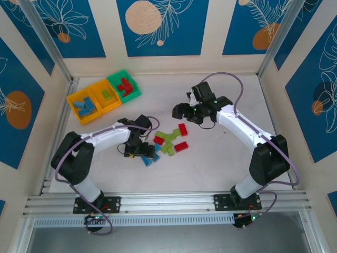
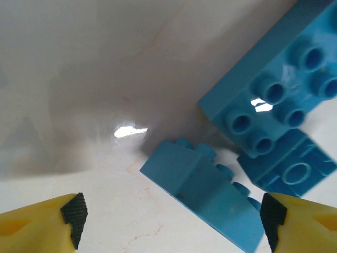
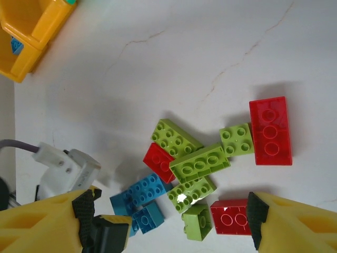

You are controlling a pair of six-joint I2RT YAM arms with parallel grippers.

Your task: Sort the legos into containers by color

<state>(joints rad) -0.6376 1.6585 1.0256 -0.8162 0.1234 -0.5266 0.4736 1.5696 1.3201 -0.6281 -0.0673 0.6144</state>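
The loose legos (image 1: 169,141) lie in a pile mid-table: lime green (image 3: 200,163), red (image 3: 270,131) and blue (image 3: 143,191) bricks. My left gripper (image 1: 144,153) is low at the pile's left end and open. A blue brick (image 2: 206,194) lying on its side sits between its fingers (image 2: 73,215), close to the right one, with two more blue bricks (image 2: 274,89) just beyond. My right gripper (image 1: 182,109) hovers open above the pile's far side, with nothing between its fingertips (image 3: 257,217). The containers (image 1: 105,96) stand far left: blue bricks in the left yellow bin, green in the middle one, red in the green bin (image 1: 126,84).
The left arm's gripper body (image 3: 105,234) and cable plug (image 3: 66,166) show at the lower left of the right wrist view. A corner of a yellow bin (image 3: 26,31) is at its top left. Panelled walls (image 1: 163,31) enclose the table.
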